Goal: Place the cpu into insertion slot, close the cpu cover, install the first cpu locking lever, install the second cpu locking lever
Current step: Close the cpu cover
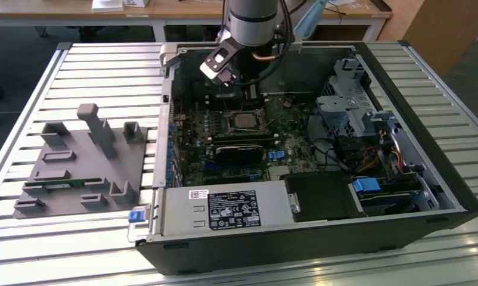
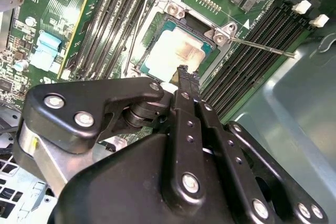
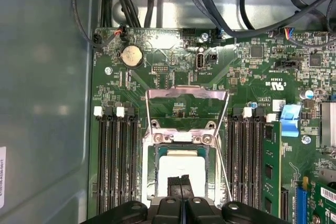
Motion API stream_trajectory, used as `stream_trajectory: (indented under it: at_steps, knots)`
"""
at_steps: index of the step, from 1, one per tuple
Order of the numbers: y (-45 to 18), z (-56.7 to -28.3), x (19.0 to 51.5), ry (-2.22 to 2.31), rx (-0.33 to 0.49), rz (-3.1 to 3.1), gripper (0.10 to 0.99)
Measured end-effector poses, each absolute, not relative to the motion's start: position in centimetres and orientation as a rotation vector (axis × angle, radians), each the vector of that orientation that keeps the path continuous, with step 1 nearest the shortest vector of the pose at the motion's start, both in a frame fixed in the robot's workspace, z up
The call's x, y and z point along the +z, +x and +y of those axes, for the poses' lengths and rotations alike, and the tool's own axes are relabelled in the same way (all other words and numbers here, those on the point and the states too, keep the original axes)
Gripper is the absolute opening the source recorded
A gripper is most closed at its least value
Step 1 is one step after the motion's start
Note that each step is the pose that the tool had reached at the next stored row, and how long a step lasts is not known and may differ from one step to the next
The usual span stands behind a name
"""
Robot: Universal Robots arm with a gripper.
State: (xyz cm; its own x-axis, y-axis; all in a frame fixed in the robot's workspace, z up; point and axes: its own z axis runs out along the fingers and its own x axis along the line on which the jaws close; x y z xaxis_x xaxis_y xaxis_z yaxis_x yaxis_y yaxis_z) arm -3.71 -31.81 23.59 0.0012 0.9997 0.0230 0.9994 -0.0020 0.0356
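Hanging closed and empty right above the seated cpu (image 3: 172,165), the gripper (image 3: 181,182) likely needs to push the raised cover (image 3: 186,93) down.

- My arm (image 1: 253,21) comes down steeply, with its wrist above the cpu (image 1: 243,120) and a little to the far side of it in the exterior view.
- My gripper (image 2: 184,74) points down at the cpu, with the tips over one edge of it in both wrist views.
- My two fingers (image 3: 173,184) are pressed flat together with nothing between them.
- I cannot tell whether the tips touch the cpu.
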Motion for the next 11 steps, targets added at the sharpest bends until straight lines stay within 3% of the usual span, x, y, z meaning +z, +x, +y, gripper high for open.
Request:
stream_trajectory:
  at_steps: [11]
  knots:
    - [-2.92,-31.97,23.62,2.229,0.045,2.225,0.114]
